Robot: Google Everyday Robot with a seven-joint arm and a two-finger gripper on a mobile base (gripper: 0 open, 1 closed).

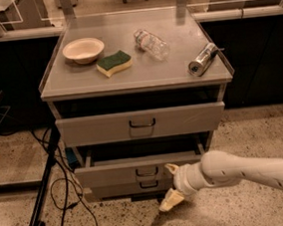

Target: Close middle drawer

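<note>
The middle drawer (112, 173) is a slim grey front with a small wire pull (146, 172). It stands pulled out a little, with a dark gap above it. My gripper (169, 186) is low at the drawer's right front, just right of the pull. Its jaws are open, one fingertip (172, 168) at the drawer front's height and the other (168, 202) down near the floor. It holds nothing. I cannot tell whether the upper finger touches the drawer front. My white arm (247, 170) reaches in from the right.
The taller top drawer (142, 123) sits above and the lowest drawer (124, 189) below. On the cabinet top lie a bowl (83, 49), a sponge (114, 62), a plastic bottle (151, 44) and a can (202, 59). A stand leg with cables (46, 184) is on the floor at the left.
</note>
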